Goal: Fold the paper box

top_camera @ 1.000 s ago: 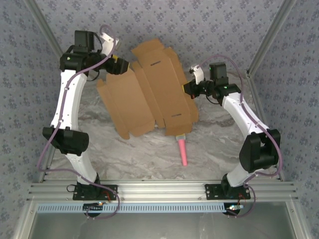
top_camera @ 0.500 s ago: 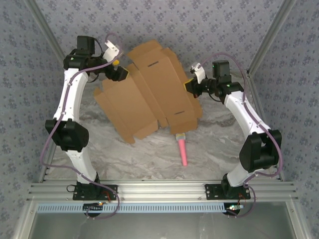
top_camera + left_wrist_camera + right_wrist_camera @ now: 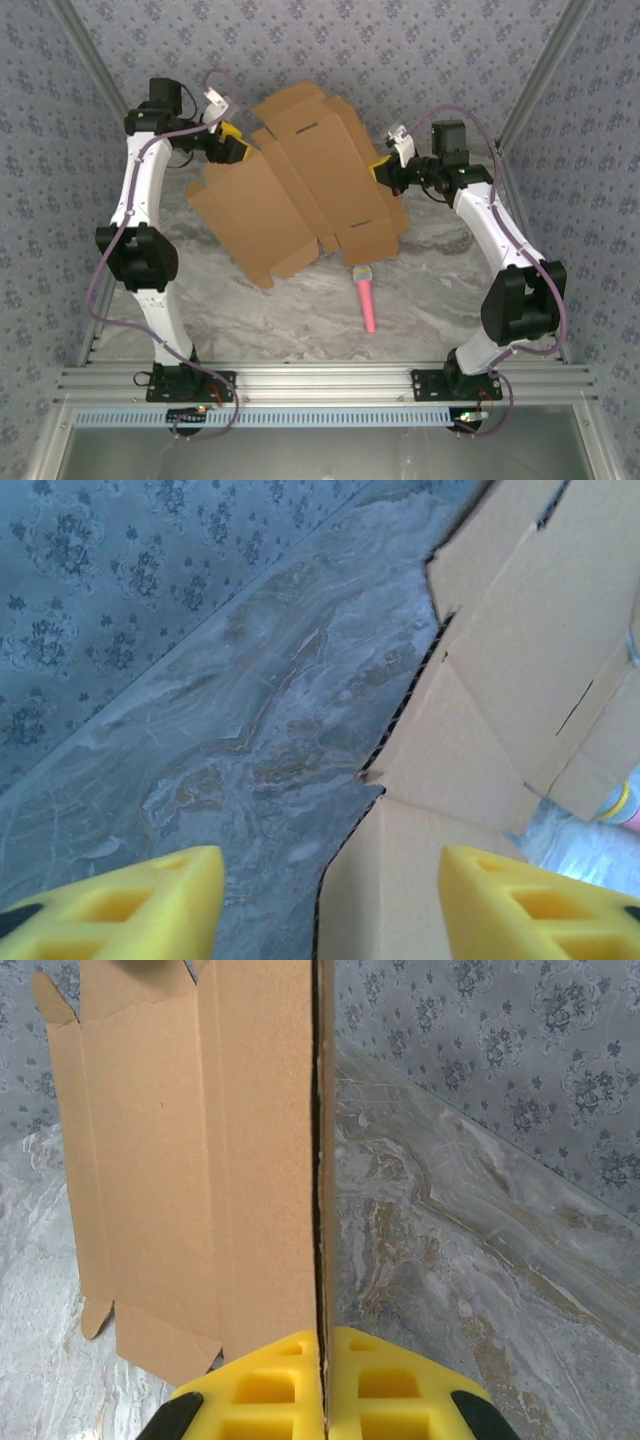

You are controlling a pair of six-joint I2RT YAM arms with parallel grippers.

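Since a second ago the left arm has pushed its elbow forward and set the left gripper (image 3: 228, 142) against the 10 o'clock edge of the paper box (image 3: 300, 185), which has swung a little on the table (image 3: 300, 330). It is still a flat die-cut sheet, with its creases running from about 11 to 5 o'clock in the overhead view. The right gripper (image 3: 385, 172) stays clamped on the sheet's 3 o'clock edge and holds that side up. My left fingers (image 3: 110, 905) stand apart, gripping nothing. In the left wrist view the corrugated edge rises between them and the cardboard spreads toward 2 o'clock. I can't tell whether that edge is deep enough between the pads. I judge the left arm is nearer the wide left panel, so it should close there.
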